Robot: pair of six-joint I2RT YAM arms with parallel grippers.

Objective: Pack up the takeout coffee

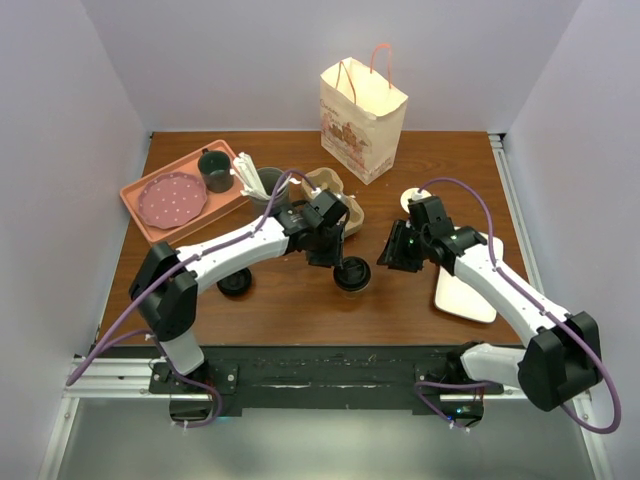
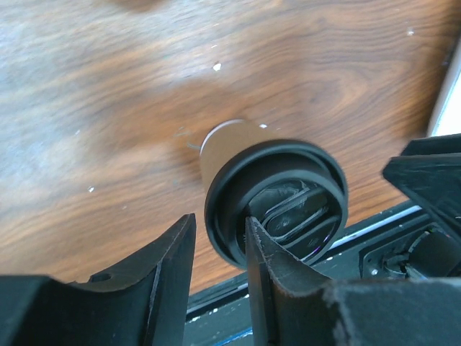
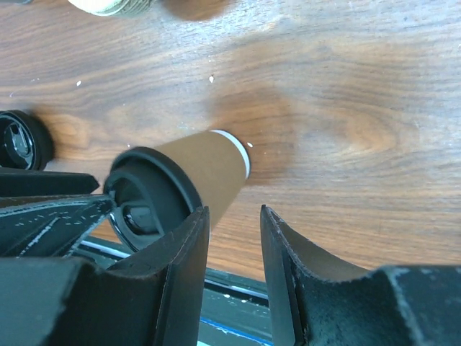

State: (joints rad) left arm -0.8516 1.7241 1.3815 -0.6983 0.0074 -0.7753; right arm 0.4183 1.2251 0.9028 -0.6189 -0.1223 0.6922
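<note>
The takeout coffee is a tan-brown cup with a black lid, standing on the wooden table in front of the cardboard cup carrier. My left gripper hovers at the cup's top. In the left wrist view its jaws are slightly apart, one fingertip over the lid, with a gap on the other side. My right gripper is open just right of the cup. In the right wrist view the cup lies outside the left finger, and the gap between the jaws is empty.
A paper bag stands at the back. A pink tray holds a plate and a dark mug. A grey tumbler with utensils stands beside it. A spare black lid lies at the left, a white tray at the right.
</note>
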